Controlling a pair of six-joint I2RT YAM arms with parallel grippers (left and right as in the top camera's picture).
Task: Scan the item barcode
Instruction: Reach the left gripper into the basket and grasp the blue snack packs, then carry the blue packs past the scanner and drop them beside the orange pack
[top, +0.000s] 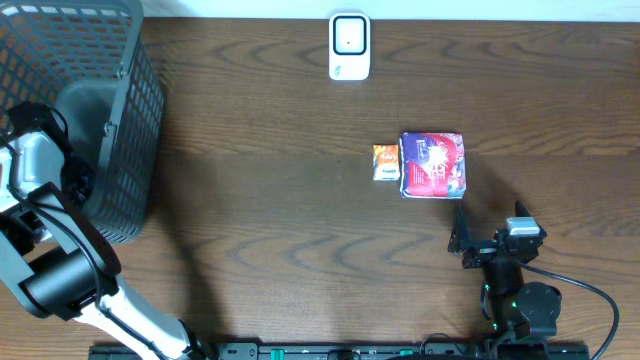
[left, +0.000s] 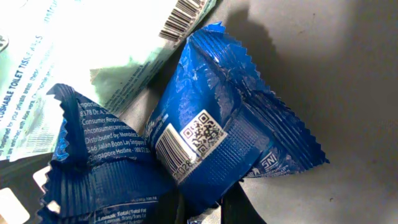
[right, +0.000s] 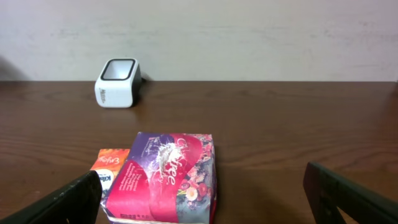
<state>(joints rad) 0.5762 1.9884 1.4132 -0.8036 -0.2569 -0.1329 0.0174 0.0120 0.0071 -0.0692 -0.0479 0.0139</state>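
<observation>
Deep inside the grey basket (top: 120, 120), my left gripper (left: 208, 210) is shut on the lower corner of a blue crinkle-edged packet (left: 236, 124). Its barcode and QR code (left: 186, 140) face the left wrist camera. From overhead the left jaws are hidden by the basket wall; only the arm (top: 40, 165) shows. The white scanner (top: 349, 46) stands at the far middle edge of the table, also in view from the right wrist as scanner (right: 116, 82). My right gripper (top: 492, 238) rests open near the front right, with nothing between its fingers (right: 65, 202).
A second blue packet (left: 99, 180) and a pale green tissue pack (left: 93, 56) lie beside the held one in the basket. On the table, a purple-pink pack (top: 432, 165) and a small orange pack (top: 386, 162) sit just ahead of the right gripper.
</observation>
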